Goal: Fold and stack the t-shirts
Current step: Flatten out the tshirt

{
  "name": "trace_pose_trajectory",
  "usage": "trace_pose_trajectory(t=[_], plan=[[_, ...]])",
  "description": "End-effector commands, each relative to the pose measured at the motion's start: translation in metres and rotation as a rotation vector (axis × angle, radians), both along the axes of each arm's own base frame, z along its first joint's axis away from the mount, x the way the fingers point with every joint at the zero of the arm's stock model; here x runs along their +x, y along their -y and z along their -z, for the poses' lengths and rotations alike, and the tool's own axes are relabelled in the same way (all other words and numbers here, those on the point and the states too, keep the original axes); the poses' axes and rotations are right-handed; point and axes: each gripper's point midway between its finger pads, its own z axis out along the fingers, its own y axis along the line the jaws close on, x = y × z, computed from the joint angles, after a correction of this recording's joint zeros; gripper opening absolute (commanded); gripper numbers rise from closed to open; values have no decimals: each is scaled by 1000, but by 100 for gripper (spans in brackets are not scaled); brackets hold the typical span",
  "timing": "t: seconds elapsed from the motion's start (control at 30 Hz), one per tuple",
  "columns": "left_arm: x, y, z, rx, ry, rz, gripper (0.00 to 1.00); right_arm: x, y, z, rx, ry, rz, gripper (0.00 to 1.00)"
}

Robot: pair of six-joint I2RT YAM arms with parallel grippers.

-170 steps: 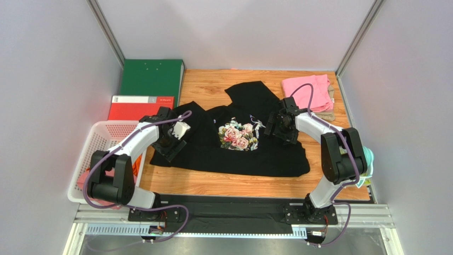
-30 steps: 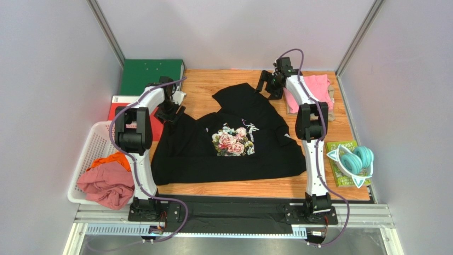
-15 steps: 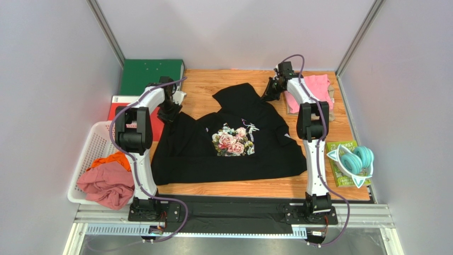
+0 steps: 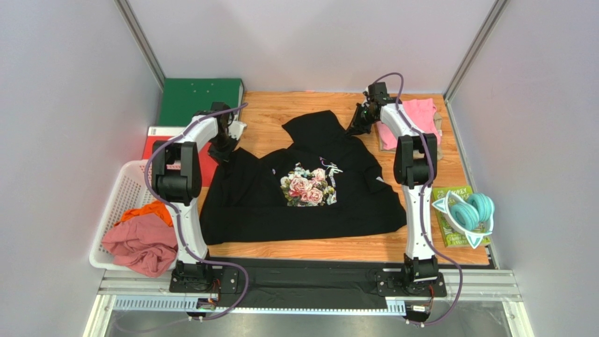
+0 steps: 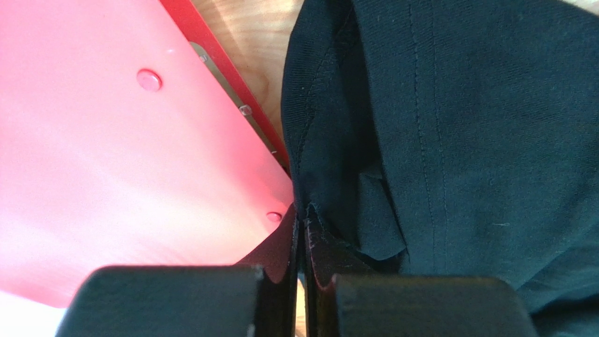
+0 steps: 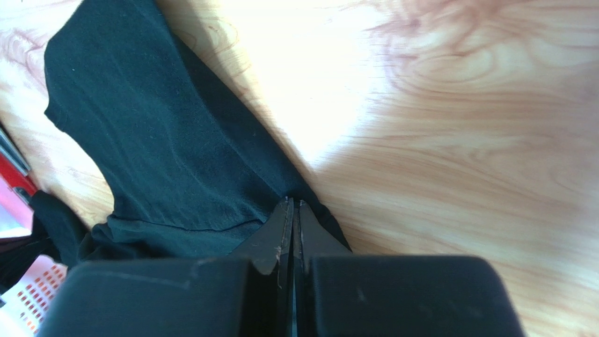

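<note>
The large black t-shirt (image 4: 309, 200) with its pink-rose print lies spread across the wooden table. My left gripper (image 4: 223, 149) is at its far left corner. In the left wrist view the jaws (image 5: 302, 214) are shut on the black hem (image 5: 394, 140). My right gripper (image 4: 355, 125) is at the shirt's far right edge. In the right wrist view it (image 6: 292, 203) is pinched shut on the black cloth (image 6: 162, 154). A folded pink t-shirt (image 4: 420, 116) lies at the back right. An orange t-shirt (image 4: 144, 210) and a dusty-rose one (image 4: 140, 247) sit crumpled in the basket.
A white basket (image 4: 121, 184) stands at the left edge. A green binder (image 4: 200, 98) and a red binder (image 4: 151, 142) lie at the back left; the red binder (image 5: 105, 161) is right beside my left fingers. Teal headphones (image 4: 469, 214) rest at the right.
Both grippers have closed on the black shirt's far edges within the last second, the right one first. Before that, both arms reached from the shirt's middle to the back.
</note>
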Motion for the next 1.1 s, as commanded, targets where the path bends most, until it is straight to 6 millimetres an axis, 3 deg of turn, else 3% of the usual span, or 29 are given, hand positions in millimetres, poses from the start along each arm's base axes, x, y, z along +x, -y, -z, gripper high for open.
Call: trace_pose_trajectory(t=[0.0,0.13,0.27,0.33,0.37,0.43,0.5,0.53,0.6,0.63,0.7,0.73,0.77,0.97,1.07], plan=[[6,-9,-21,26,69,1,0,13,27,-73,-55,152,52,0],[12,-16,-42,38,120,-7,0,13,44,-121,-41,230,85,0],[12,-22,-57,60,140,-8,0,9,63,-149,-26,274,125,0],[11,-25,-64,63,156,-12,0,4,62,-166,-8,301,127,0],[11,-26,-66,63,163,-14,0,4,80,-166,-8,306,160,0],[7,-27,-68,61,163,-10,0,1,83,-172,2,318,178,0],[2,-26,-64,57,151,-12,0,3,79,-166,23,316,163,5],[0,-26,-63,56,146,-13,0,3,75,-142,34,252,158,9],[-4,-26,-58,59,134,-16,0,7,64,-130,55,216,124,20],[-5,-27,-59,63,139,-14,0,6,58,-104,48,156,108,25],[-9,-30,-60,80,146,-8,0,10,58,-85,44,126,109,35],[-10,-31,-60,87,152,-6,0,8,41,-80,44,118,78,38],[-12,-34,-59,97,149,0,0,11,41,-78,40,119,80,43],[-12,-37,-59,99,148,-8,0,11,35,-31,41,31,59,48],[-12,-36,-59,94,145,-10,0,11,34,-21,42,14,53,48]])
